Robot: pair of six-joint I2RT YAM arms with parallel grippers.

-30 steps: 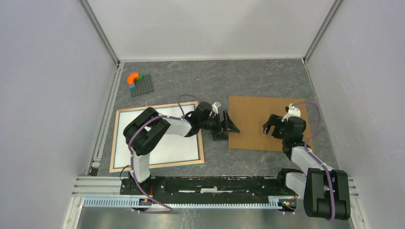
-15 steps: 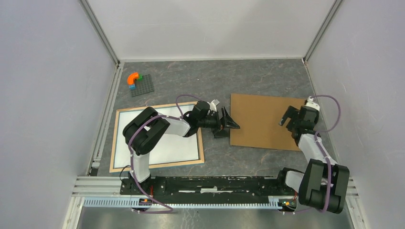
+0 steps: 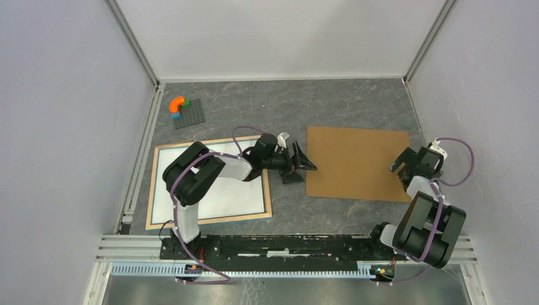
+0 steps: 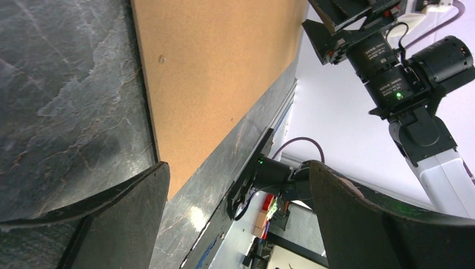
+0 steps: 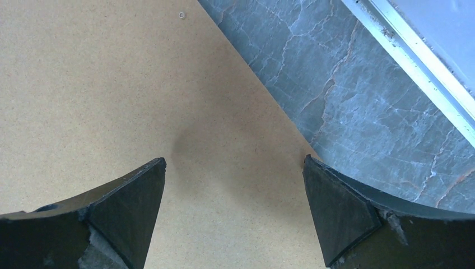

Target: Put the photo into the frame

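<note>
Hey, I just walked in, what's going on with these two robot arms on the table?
Two arms are set up to frame a picture, but at this moment neither holds anything. The left gripper hangs open at the left edge of the brown board, and the right gripper is open over its right edge. The frame lies flat at the left, wood side up, white inside.
</note>
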